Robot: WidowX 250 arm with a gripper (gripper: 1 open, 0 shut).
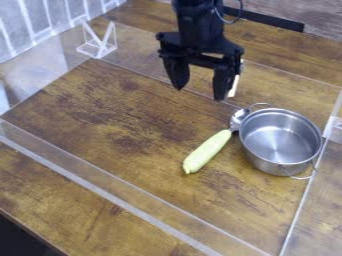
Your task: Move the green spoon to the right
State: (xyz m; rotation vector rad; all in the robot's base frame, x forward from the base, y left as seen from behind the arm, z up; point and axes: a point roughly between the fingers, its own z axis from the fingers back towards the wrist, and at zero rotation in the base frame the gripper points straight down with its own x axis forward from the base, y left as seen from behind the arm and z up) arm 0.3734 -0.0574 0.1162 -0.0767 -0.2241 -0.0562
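The green spoon (210, 150) is a pale yellow-green tapered piece lying diagonally on the wooden table, its silvery tip touching the rim of the steel pot (279, 140). My gripper (202, 85) hangs above and behind the spoon, up and to the left of the pot. Its two black fingers (178, 76) point down and stand wide apart, with nothing between them. It is well clear of the spoon.
A clear acrylic wall (120, 205) borders the wooden table at the front and right. A small clear stand (96, 42) sits at the back left. A white strip (235, 78) lies behind the pot.
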